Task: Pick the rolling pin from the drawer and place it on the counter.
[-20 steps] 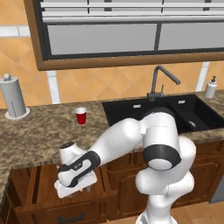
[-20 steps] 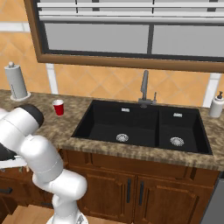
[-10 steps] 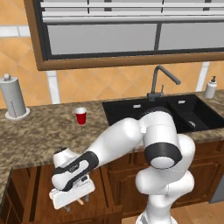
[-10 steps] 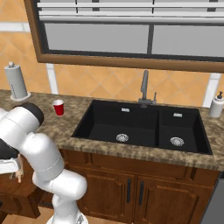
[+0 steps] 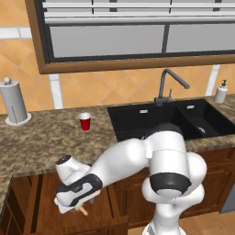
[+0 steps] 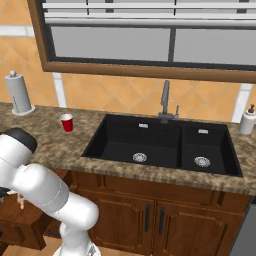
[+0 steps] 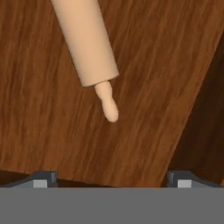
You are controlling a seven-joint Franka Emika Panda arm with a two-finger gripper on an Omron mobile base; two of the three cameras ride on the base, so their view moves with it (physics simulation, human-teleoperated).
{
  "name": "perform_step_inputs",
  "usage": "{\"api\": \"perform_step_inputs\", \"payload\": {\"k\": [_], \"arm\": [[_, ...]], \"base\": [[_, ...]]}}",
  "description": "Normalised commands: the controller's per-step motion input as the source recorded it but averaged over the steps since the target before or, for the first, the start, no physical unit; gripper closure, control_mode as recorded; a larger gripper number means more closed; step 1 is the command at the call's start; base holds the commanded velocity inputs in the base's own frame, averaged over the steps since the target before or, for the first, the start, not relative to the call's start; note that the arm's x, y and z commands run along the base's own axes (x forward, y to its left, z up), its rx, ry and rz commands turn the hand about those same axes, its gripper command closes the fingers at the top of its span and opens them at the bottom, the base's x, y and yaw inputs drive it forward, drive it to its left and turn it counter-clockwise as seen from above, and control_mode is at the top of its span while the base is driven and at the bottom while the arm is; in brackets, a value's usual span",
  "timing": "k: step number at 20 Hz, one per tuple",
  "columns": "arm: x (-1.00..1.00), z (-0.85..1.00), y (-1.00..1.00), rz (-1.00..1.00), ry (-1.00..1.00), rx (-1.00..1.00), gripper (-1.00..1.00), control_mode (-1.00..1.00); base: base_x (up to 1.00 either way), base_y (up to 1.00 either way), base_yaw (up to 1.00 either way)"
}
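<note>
The arm has dipped lower into the drawer (image 7: pixel 52 131), its claw (image 7: pixel 111 177) spread wide above the rolling pin (image 7: pixel 85 41), not yet gripped.

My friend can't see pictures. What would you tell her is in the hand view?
A light tan wooden rolling pin with a thin handle lies on the brown plank bottom of a wooden drawer. The gripper is above it, with two dark tips set wide apart, touching nothing.

A red cup (image 5: pixel 85 122) stands left of centre in the left base view, with a paper towel roll (image 5: pixel 14 102) at the far left. A dark faucet (image 5: pixel 169 85) rises right of centre, and a soap bottle (image 5: pixel 221 92) sits at the right edge, below a wood-framed window (image 5: pixel 119 34).
</note>
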Motion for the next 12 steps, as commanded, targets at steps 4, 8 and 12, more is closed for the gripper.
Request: {"api": "perform_step_inputs", "payload": {"k": [4, 8, 12], "arm": [[0.66, -0.41, 0.06, 0.0, 0.0, -0.04, -1.0, -1.0], [0.64, -0.62, 0.47, 0.0, 0.02, -0.08, -1.0, -1.0], [0.6, -0.39, 0.77, 0.0, 0.1, -0.08, -1.0, -1.0]], "base": [[0.0, 0.0, 0.0], [0.0, 0.0, 0.0], [0.0, 0.0, 0.0]]}}
